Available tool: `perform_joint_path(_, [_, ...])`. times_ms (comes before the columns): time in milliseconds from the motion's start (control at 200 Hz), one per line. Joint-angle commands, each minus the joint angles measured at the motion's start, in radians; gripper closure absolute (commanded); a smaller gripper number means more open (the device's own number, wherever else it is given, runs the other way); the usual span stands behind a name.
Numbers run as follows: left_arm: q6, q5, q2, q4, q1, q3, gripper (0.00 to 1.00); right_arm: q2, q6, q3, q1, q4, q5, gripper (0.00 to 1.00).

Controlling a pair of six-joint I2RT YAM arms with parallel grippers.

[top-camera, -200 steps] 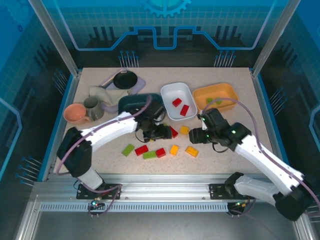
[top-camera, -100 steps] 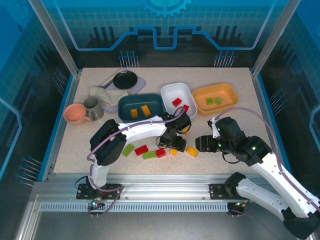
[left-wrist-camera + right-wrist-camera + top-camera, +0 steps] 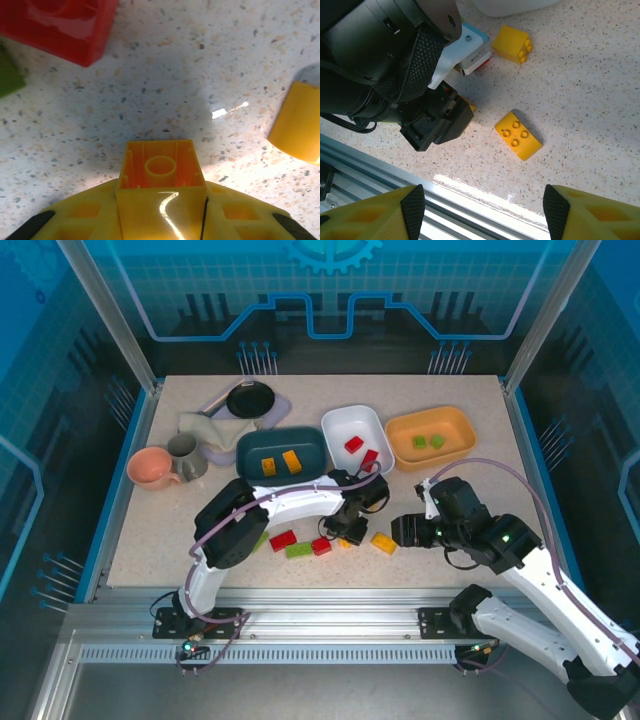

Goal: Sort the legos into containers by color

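**L pincer (image 3: 347, 531) clenched on yellow-orange lego (image 3: 160, 170); R pincer (image 3: 403, 531) released**

L pincer is low over the bench (image 3: 150, 530), front-centre. In the wrist cam the lego is pinched betw. the yellow fingers (image 3: 80, 217), hollow underside facing the lens. Can't tell if it touches the speckled top or hangs just above. A big red lego (image 3: 55, 25) shows upper left in that view, and another yellow piece (image 3: 297, 125) at the right edge.

R pincer hovers just right of the L one, jaws spread wide w/ nothing betw. them. Below it a four-stud yellow lego (image 3: 518, 135) lies flat on the bench, apart from the L pincer. A smaller yellow lego (image 3: 512, 44) sits further back, nr the white dish.

Left of the L pincer there is a loose row on the bench: red lego (image 3: 283, 539), green lego (image 3: 299, 550), 2nd red lego (image 3: 321, 546).

Dishes stand along the back:
- Teal dish (image 3: 312, 448) holds two orange legos (image 3: 267, 466).
- White dish (image 3: 355, 422) holds two red legos (image 3: 353, 444).
- Yellow-orange dish (image 3: 455, 430) holds two green legos (image 3: 420, 442).
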Motion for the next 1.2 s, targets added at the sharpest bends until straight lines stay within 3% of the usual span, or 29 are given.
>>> perform_joint_path(0, [-0.022, -0.056, -0.108, -0.058, 0.042, 0.034, 0.72, -0.005, -0.001, 0.023, -0.006, -0.015, -0.015, 0.34])
perform_joint_path(220, [-0.051, 0.003, -0.226, -0.038, 0.271, 0.053, 0.72, 0.085, -0.032, 0.056, 0.003, 0.109, -0.078, 0.35])
perform_joint_path(520, [-0.038, 0.072, 0.094, -0.080, 0.509, 0.411, 0.71, 0.324, -0.042, 0.153, 0.033, 0.284, -0.063, 0.34])
perform_joint_path(705, [-0.077, 0.087, 0.264, -0.140, 0.566, 0.594, 0.69, 0.424, -0.047, 0.226, 0.032, 0.293, -0.055, 0.33])
perform_joint_path(860, [-0.073, 0.098, 0.291, -0.141, 0.579, 0.619, 0.49, 0.486, -0.076, 0.260, 0.036, 0.277, -0.063, 0.33])
perform_joint_path(965, [-0.068, 0.095, 0.245, -0.146, 0.579, 0.610, 0.37, 0.530, -0.122, 0.283, 0.060, 0.241, -0.044, 0.33])
perform_joint_path(1195, [-0.100, 0.072, -0.044, -0.101, 0.590, 0.385, 0.26, 0.678, -0.301, 0.369, 0.217, 0.210, 0.004, 0.31])
